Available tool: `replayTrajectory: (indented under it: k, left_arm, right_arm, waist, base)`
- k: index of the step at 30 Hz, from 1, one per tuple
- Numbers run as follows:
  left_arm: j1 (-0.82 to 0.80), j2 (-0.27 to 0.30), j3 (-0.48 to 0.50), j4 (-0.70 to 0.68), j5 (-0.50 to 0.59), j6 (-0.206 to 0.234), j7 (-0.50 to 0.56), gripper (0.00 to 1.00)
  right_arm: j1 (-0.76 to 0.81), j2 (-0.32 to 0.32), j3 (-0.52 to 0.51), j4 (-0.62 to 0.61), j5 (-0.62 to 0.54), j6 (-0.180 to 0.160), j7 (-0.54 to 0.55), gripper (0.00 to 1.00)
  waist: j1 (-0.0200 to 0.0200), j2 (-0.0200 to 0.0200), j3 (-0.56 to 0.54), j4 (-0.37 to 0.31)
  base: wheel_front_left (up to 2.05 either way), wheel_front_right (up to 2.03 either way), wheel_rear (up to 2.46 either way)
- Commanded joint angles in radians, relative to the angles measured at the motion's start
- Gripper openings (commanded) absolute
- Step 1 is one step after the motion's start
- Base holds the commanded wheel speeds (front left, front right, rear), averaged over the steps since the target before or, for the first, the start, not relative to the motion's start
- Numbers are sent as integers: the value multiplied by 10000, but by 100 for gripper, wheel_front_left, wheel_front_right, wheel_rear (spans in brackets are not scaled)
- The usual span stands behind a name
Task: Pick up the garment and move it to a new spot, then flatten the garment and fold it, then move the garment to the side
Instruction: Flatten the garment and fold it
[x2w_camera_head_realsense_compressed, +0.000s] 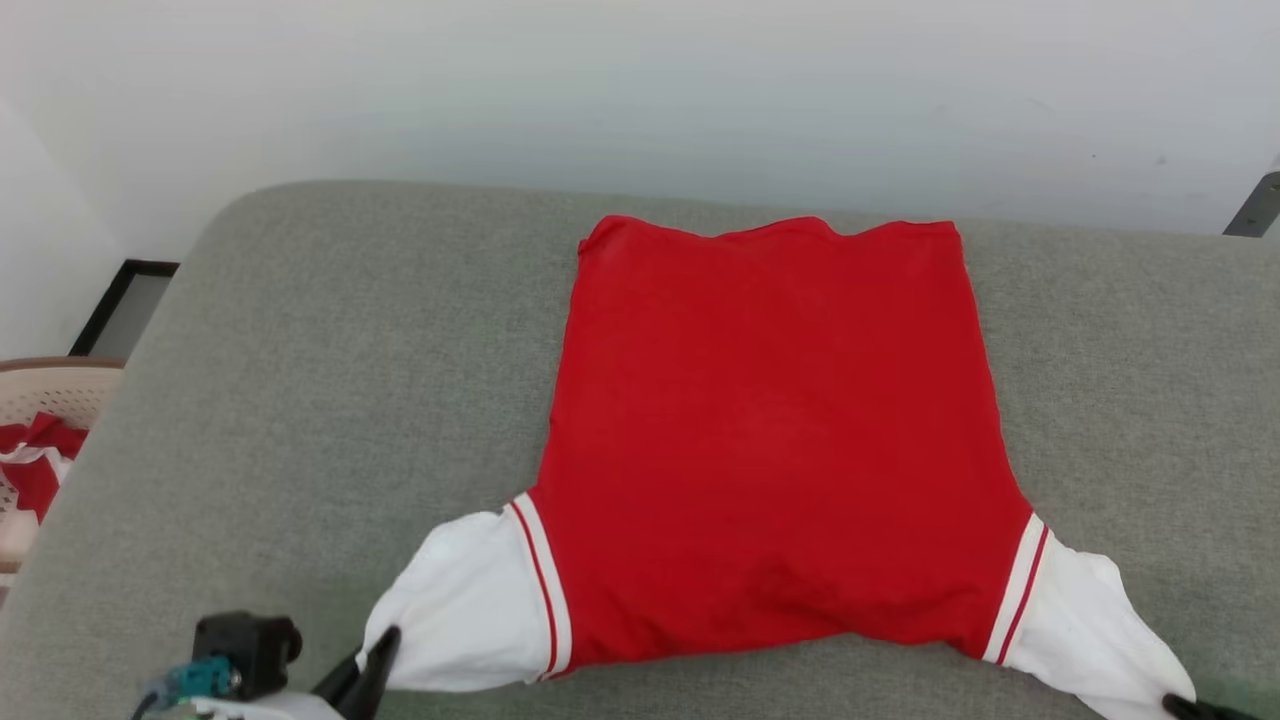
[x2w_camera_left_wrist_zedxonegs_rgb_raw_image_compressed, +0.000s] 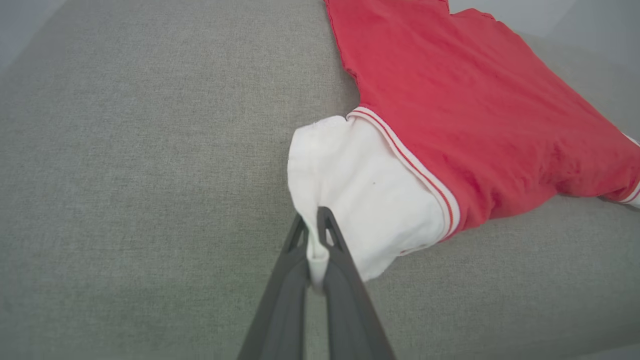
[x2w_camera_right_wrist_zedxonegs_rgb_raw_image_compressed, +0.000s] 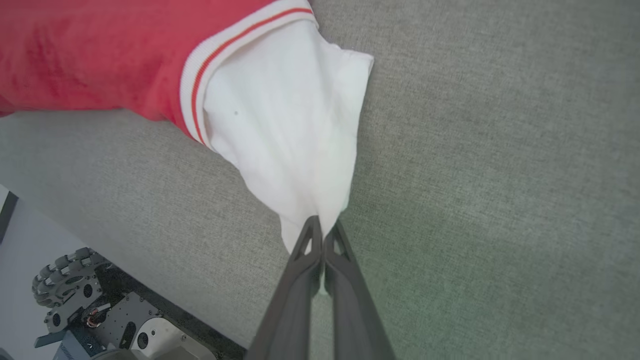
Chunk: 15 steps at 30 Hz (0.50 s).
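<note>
- The garment (x2w_camera_head_realsense_compressed: 780, 440) lies spread flat, plain red side up, mid-table (x2w_camera_head_realsense_compressed: 300, 350), sleeves toward the table's near edge.
- Left gripper (x2w_camera_left_wrist_zedxonegs_rgb_raw_image_compressed: 312, 222): jaws pinched on the white left sleeve (x2w_camera_left_wrist_zedxonegs_rgb_raw_image_compressed: 360, 195).
- Right gripper (x2w_camera_right_wrist_zedxonegs_rgb_raw_image_compressed: 324, 226): jaws pinched on the white right sleeve (x2w_camera_right_wrist_zedxonegs_rgb_raw_image_compressed: 290, 130).

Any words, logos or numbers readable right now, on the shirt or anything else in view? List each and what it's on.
None: no text can be read in any view.
shirt: plain red on the side facing up, no lettering or number showing.
red-and-white cloth in the basket: no print visible.
robot base: no legible label.
</note>
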<state>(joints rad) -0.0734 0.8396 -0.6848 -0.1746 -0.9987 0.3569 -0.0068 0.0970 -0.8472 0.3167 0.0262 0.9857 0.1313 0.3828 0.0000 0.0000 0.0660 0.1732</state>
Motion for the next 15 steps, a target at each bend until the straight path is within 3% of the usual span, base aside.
replayTrajectory:
  k: [1,9,15]
  left_arm:
    - [173,2,-1,-10,-14,64,-115,0]
    - [220,-412,-102,397,-24,-134,-441,0]
    - [-59,-656,-201,637,77,-274,-507,0]
  right_arm:
    - [198,180,-220,-87,-166,-11,98,0]
    - [186,1173,-607,423,-1110,-11,87,0]
    - [-215,1654,-303,1307,-1604,-11,-107,0]
  waist:
    - [0,0,41,-11]
    - [0,0,251,24]
    - [0,0,395,81]
  base:
    - [0,0,0]
    - [0,0,0]
    - [0,0,0]
